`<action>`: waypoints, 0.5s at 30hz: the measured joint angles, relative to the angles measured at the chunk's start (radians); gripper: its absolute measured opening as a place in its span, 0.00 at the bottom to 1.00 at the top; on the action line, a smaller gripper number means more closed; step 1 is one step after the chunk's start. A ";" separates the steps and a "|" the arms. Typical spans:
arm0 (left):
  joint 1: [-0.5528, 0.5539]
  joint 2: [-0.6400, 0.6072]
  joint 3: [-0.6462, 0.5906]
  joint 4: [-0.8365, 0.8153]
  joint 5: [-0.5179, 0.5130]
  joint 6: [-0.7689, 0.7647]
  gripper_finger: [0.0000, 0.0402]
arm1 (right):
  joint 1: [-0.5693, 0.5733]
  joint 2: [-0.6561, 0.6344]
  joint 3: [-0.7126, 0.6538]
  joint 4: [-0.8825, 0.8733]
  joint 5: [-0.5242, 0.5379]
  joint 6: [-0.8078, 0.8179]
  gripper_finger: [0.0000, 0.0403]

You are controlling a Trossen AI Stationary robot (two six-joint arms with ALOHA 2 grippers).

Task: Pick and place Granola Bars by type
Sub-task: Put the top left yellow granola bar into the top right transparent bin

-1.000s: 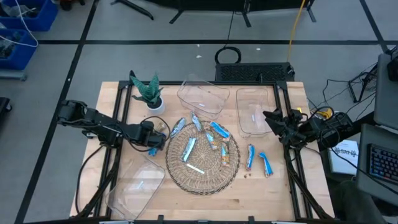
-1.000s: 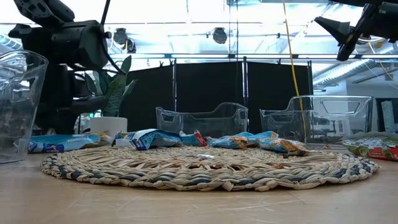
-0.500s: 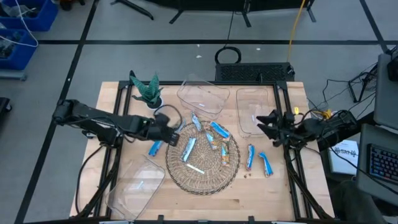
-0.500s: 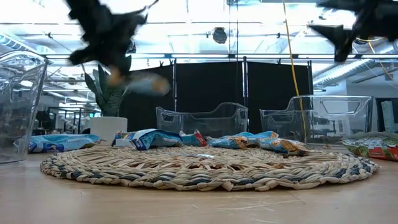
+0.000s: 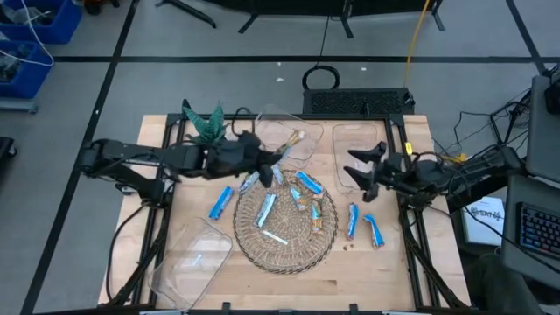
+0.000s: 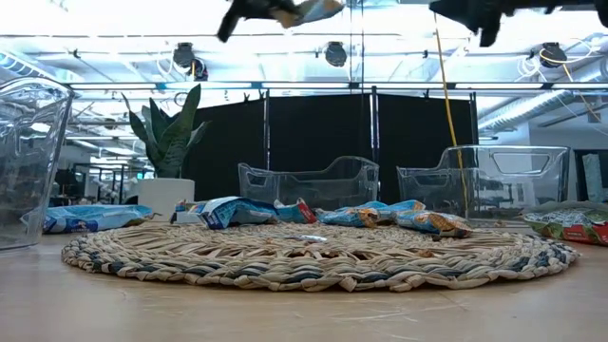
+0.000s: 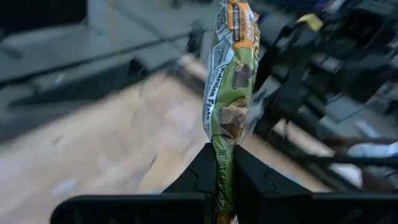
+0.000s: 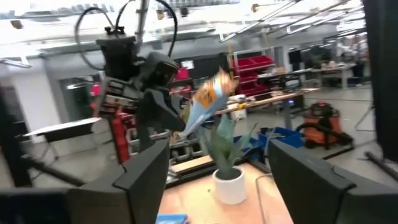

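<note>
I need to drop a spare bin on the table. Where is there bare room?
Bare wood lies along the near edge, right of the near-left clear bin and below the woven mat. The mat and its right side are crowded with granola bars.

I see green-and-brown wrapped granola bar, orange top; bright blue wrapped bars; tan-and-dark striped round woven mat.

A round mat lies mid-tabletop with granola bars on it. Two clear bins stand behind it, a potted plant to their left.
</note>
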 joint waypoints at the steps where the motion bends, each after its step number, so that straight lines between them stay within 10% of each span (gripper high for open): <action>1: 0.009 0.016 0.010 0.029 0.019 0.027 0.07 | -0.015 0.027 0.014 0.009 -0.001 0.000 0.67; 15: 0.024 0.263 0.144 0.192 0.211 0.273 0.06 | -0.155 0.267 0.088 0.149 -0.163 0.109 0.67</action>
